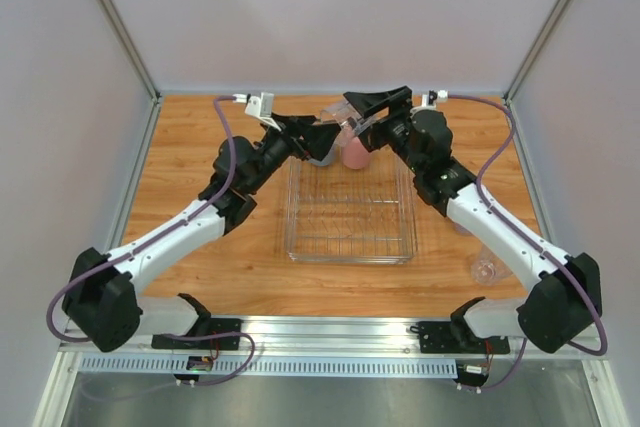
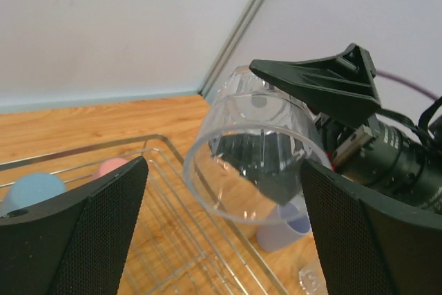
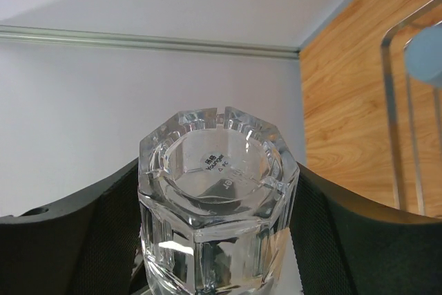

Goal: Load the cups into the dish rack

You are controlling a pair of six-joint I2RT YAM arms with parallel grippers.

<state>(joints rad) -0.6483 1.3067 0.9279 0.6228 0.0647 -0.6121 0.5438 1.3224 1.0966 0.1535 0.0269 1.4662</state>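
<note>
**Clear cup clamped in the right gripper over the rack's far end**

Faceted and transparent, the clear cup [image 3: 217,198] fills the right wrist view base-first. The right gripper [image 3: 217,243] is clenched on it, both black pads pressed against its sides. The left gripper [image 2: 221,240] faces the cup's open mouth with its fingers spread wide to either side, grasping nothing. Both grippers meet above the far end of the dish rack [image 1: 296,217], which sits mid-table [image 1: 200,267].

A pink cup [image 1: 356,152] stands at that far end, partly covered by the grippers from above. The blue cup [image 2: 34,188] shows only its top behind the left finger, beside the pink one. The lavender cup [image 2: 283,229] is seen partly through the held cup and seems to stand just outside the rack's rail. A second clear cup [image 1: 487,269] rests on the wood close beside the right arm, faint and hard to make out
</note>
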